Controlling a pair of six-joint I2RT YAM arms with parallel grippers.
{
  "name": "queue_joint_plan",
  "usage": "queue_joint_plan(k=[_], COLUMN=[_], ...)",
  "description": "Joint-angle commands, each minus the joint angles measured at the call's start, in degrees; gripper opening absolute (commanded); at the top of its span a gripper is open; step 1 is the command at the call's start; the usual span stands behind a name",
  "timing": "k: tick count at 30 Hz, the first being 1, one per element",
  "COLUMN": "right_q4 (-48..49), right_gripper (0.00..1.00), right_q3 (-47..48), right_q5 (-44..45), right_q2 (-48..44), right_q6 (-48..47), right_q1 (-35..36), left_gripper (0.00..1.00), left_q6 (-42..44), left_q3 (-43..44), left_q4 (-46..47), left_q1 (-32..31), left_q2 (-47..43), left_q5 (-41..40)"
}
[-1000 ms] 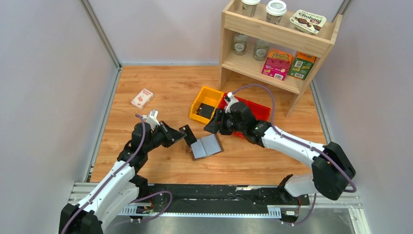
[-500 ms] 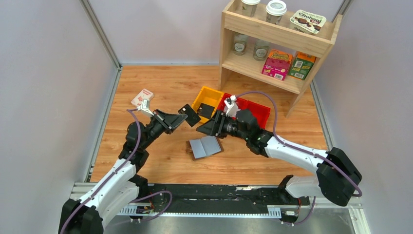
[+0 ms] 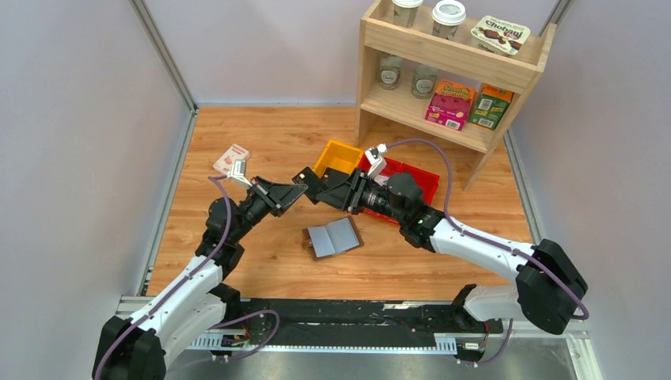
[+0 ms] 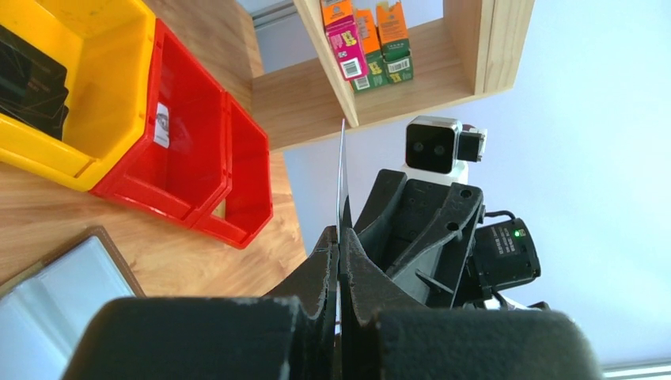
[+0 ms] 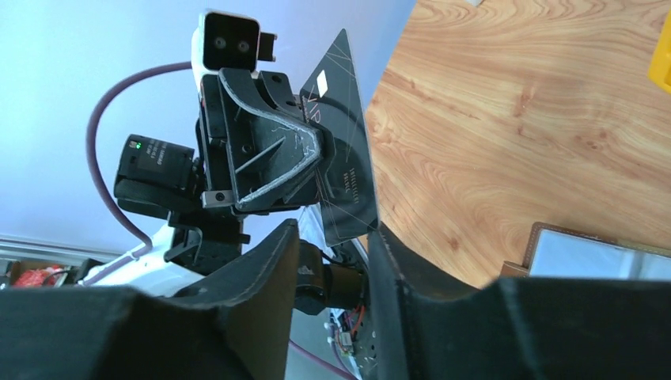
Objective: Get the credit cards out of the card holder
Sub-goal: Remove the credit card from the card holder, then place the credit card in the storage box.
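Observation:
The card holder [image 3: 332,236] lies open on the wooden table, its grey-blue panels up; it also shows as the card holder [image 5: 593,253] and the card holder [image 4: 71,285]. My left gripper [image 3: 294,191] is raised above the table and shut on a black credit card [image 3: 305,176]. That card [image 4: 342,174] appears edge-on in the left wrist view, pinched at the left gripper [image 4: 339,237]. My right gripper [image 3: 323,190] faces it, open. In the right wrist view the card [image 5: 340,166] has its lower edge between the fingers of the right gripper [image 5: 332,237], close to one finger [image 5: 396,261].
Behind the grippers a yellow bin [image 3: 336,156] holds another black card [image 4: 28,75], with a red bin [image 3: 418,179] beside it. A wooden shelf [image 3: 451,75] with boxes and cups stands back right. A white-and-red small box [image 3: 230,159] lies at the left.
My left gripper lifted the card from beside the card holder and carried it up. My right gripper swung left to meet it, and its fingers now straddle the card's edge.

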Motion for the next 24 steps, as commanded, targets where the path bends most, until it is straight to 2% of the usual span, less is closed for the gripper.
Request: queue_joint_plan(k=[1,10,17,20,22,24], right_q4=[3.5,2.1,-0.3,-2.7,-6.4,-11.7], right_gripper=[0.35,0.01,0.0,0.0,0.0,0.0], right_q3=[2.8,3.4,3.4,4.3,5.7,8.7], right_q5=[1.9,2.7,1.6,-0.2,-2.0,-3.1], right_q2=[0.1,0.5,-0.4,-0.3,0.0,0.8], right_q6=[-0.3,-1.8,-4.5,-6.5,-8.6,-11.6], right_q1=[-0.4,-0.6,-2.1,-3.7,-5.2,-7.0], left_gripper=[0.0,0.01,0.11,0.34,0.46,0.52], left_q6=[-0.3,0.3,2.3,3.5,5.8,9.2], left_q3=[1.5,0.6,-0.3,-0.5,0.2,1.7], left_q4=[3.3,3.2,-0.2,-1.8,-4.7,-9.7], left_q1=[-0.3,-0.4,-0.4,-0.4,-0.3,-0.1], left_q2=[-0.1,-0.1,-1.4,-1.6,-1.8,-2.3], left_q5=[0.2,1.6,1.8,1.4,1.2,1.0])
